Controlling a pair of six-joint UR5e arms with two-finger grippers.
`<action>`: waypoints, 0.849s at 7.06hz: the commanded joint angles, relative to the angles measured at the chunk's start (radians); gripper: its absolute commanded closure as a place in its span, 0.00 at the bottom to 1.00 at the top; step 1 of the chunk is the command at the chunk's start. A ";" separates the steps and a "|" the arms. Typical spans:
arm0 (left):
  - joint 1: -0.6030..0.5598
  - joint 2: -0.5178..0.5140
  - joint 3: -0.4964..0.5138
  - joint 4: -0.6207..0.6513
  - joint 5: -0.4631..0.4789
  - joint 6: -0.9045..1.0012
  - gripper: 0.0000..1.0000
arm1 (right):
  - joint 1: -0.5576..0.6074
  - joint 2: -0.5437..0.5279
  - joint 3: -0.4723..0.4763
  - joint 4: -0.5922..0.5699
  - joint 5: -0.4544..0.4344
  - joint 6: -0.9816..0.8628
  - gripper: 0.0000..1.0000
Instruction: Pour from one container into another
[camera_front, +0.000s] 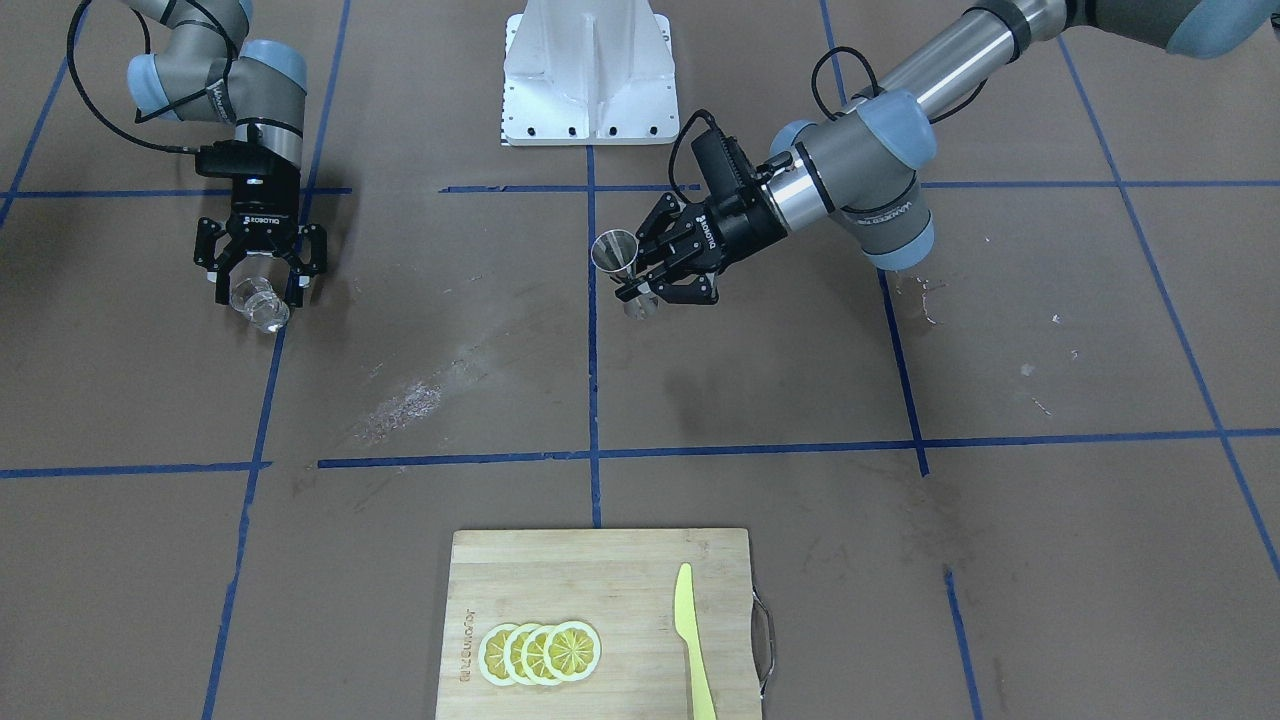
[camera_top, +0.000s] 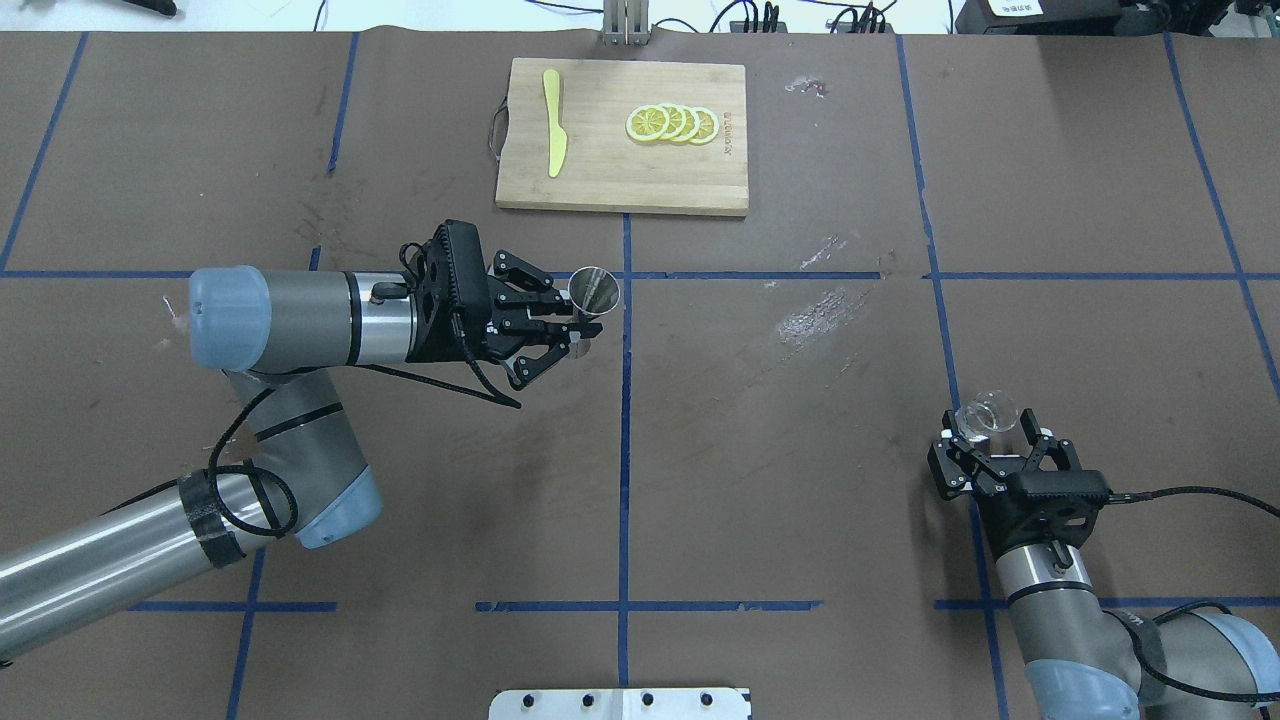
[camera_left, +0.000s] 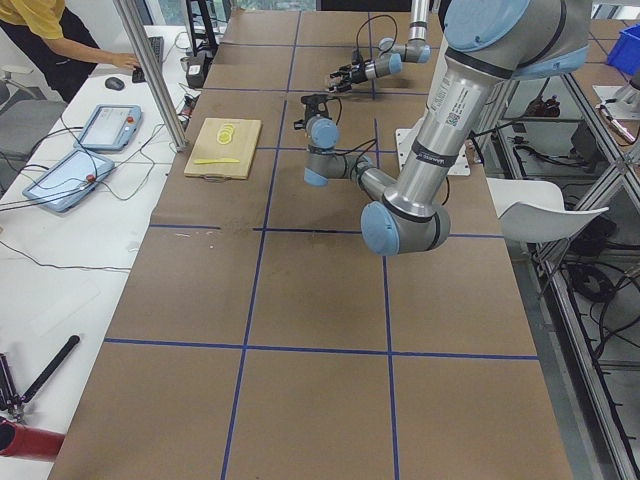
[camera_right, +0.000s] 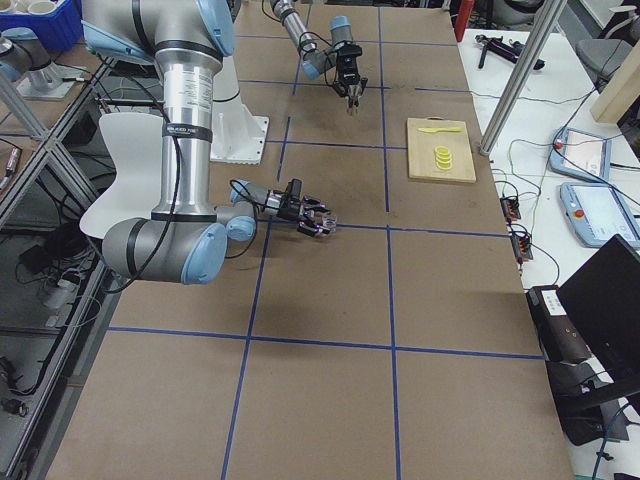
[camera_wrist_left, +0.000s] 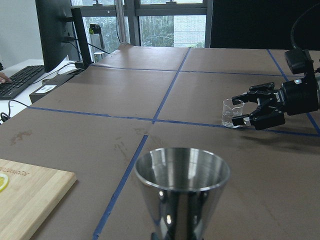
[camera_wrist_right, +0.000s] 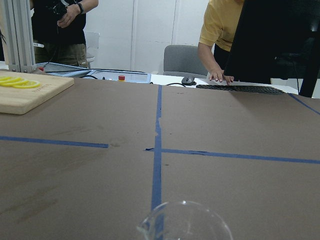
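Jigger (camera_top: 593, 290) stands upright between the fingers of the left pincer (camera_top: 580, 325), clamped at its narrow waist and held clear of the counter (camera_top: 760, 450), wide mouth up. That arm stretches out level, wrist horizontal, pincer pointing sideways toward the other arm. At the tips of the right pincer (camera_top: 993, 432) sits the glass cup (camera_top: 985, 411), fingers still wide open around its sides, low near the counter. This arm's wrist points forward, away from the robot's base.

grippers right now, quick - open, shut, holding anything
Left gripper: shut on the steel jigger, gripped near its waist.
Right gripper: still open around the glass cup, just closing.
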 joint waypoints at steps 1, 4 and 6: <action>0.000 0.000 0.000 0.000 0.001 0.000 1.00 | 0.000 0.000 -0.005 0.000 0.003 -0.001 0.46; 0.000 0.000 0.000 -0.002 0.001 0.000 1.00 | 0.003 -0.001 0.006 0.000 0.004 -0.012 1.00; 0.000 0.002 0.000 -0.005 0.001 0.002 1.00 | 0.008 -0.006 0.009 0.000 -0.012 -0.038 1.00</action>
